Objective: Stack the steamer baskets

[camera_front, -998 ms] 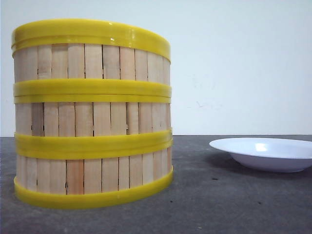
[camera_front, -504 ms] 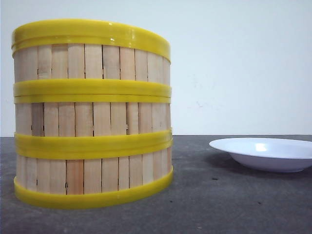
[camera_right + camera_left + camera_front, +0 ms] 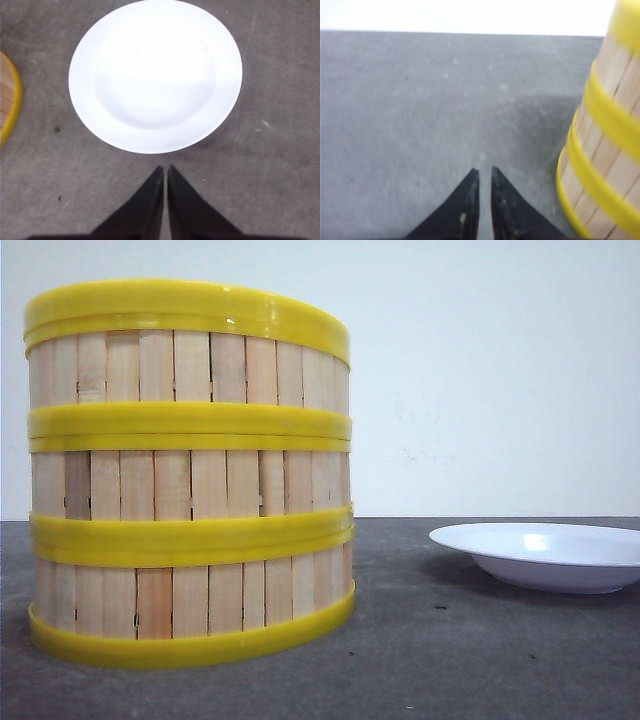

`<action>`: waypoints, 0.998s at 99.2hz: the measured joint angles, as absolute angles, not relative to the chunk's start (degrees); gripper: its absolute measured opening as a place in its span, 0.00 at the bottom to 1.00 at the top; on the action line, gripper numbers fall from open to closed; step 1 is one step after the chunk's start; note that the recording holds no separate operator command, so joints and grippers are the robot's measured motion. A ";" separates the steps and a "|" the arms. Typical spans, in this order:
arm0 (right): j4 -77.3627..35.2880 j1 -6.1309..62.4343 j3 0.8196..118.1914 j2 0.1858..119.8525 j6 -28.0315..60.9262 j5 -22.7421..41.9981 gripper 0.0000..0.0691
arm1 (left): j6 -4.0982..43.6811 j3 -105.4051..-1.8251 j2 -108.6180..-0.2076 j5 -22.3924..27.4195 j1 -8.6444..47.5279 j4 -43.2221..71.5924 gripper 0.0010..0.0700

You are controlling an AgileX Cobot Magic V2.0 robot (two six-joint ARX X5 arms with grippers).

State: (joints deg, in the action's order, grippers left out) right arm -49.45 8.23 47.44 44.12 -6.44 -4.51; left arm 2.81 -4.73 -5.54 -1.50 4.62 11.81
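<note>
On the left side of the grey table [image 3: 480, 660] stood the steamer baskets [image 3: 190, 475] — three tiers one on another, yellow rims meeting, the middle tier set very slightly off line from the bottom one. The stacking itself looked done. What remained, by my judgement, was to leave the tower alone: any retreat of the left gripper [image 3: 484, 176] should go away from the slatted wall just beside it, and straight, so nothing nudged a rim. Its fingers were all but closed, holding nothing. The right gripper [image 3: 165, 172] was likewise pinched nearly shut and empty, hanging over bare table near the white plate [image 3: 155, 75], well apart from the stack.

Neither arm showed in the front view. The left wrist picture was blurred — the baskets' tops and insides could not be seen anywhere.
</note>
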 joint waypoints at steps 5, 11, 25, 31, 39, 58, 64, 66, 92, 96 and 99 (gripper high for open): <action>-49.45 8.23 47.44 44.12 -6.44 -4.51 0.01 | 2.98 -2.92 -2.66 -1.50 4.62 11.77 0.01; -49.43 8.23 47.44 44.12 -6.44 -4.51 0.01 | 3.14 -1.89 -0.36 -1.43 4.62 10.59 0.01; -49.39 8.23 47.44 44.12 -6.44 -4.51 0.01 | 3.27 -1.87 -1.58 -1.32 4.64 10.57 0.01; -49.30 8.23 47.44 44.12 -6.44 -4.51 0.01 | 3.29 -1.87 -1.87 -1.34 4.62 10.59 0.01; -48.75 8.23 47.44 44.12 -6.44 -4.51 0.01 | 3.29 -1.87 -1.52 -1.32 4.62 10.57 0.01; -47.18 8.23 47.44 44.12 -6.44 -4.51 0.01 | 3.29 -1.87 -1.39 -1.32 4.62 10.55 0.01; -46.50 8.23 47.44 44.12 -6.44 -4.51 0.01 | 3.29 -1.87 -1.39 -1.34 4.62 10.55 0.01; -46.26 8.23 47.44 44.12 -6.44 -4.51 0.01 | 3.29 -1.87 -1.39 -1.32 4.62 10.55 0.01; -43.94 8.25 47.44 44.12 -6.44 -4.51 0.01 | 3.27 -1.87 -1.39 -1.34 4.62 10.55 0.01; -42.85 8.23 47.29 43.92 -6.44 -4.45 0.01 | 3.29 -1.87 -1.39 -1.34 4.62 10.55 0.01; -41.30 8.14 46.74 43.29 -6.44 -4.32 0.01 | 3.29 -1.87 -1.39 -1.32 4.62 10.55 0.01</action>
